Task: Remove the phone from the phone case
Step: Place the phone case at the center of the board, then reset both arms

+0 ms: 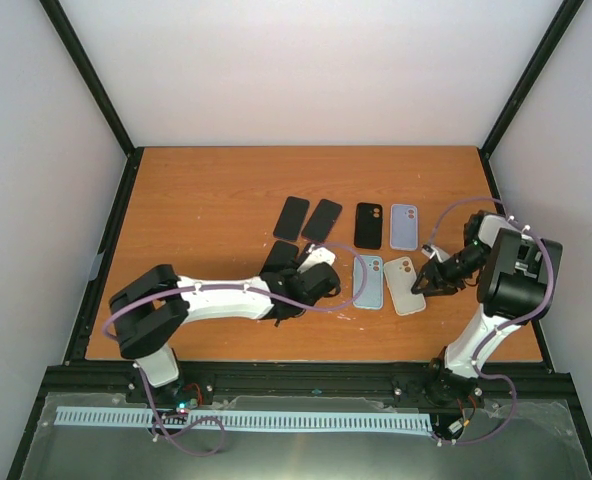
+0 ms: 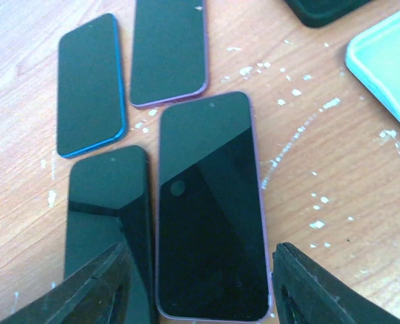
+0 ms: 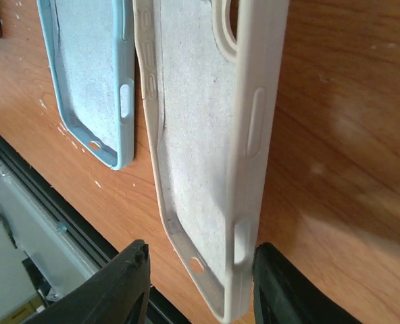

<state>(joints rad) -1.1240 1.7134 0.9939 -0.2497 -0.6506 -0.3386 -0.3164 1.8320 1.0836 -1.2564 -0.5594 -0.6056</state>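
Looks pretty much done to me: the phone (image 2: 210, 209) lies screen-up on the tabletop (image 2: 335, 202), touching one of three other loose phones, with no case on it that I can see. The beige case (image 3: 200, 135) sits empty beside an empty blue case (image 3: 92, 81). The left tool (image 2: 200, 270) is spread wide over the phone's near end, and the right tool (image 3: 201, 256) gapes around the beige case's end. Neither is gripping anything, so probably all that's left is backing off.
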